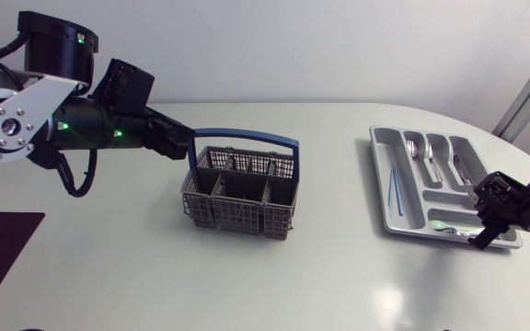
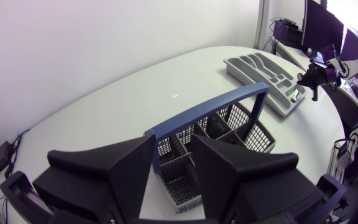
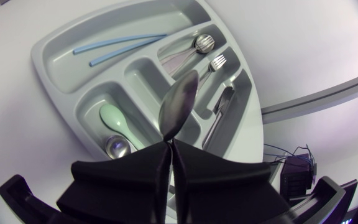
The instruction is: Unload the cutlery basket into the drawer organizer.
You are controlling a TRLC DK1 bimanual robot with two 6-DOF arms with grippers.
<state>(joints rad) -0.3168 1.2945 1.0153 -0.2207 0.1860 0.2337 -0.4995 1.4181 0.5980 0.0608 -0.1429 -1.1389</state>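
Over the white table in the head view, the left gripper sits at the blue handle of the grey cutlery basket. The right gripper hangs over the drawer organizer, at the corner nearest its own arm.

At the left wrist, the fingers stand apart, with the handle's end just ahead between them.

At the right wrist, the fingers are clamped together on a metal spoon, held above the organizer's compartments. A pale green spoon, a fork and two blue sticks lie there.
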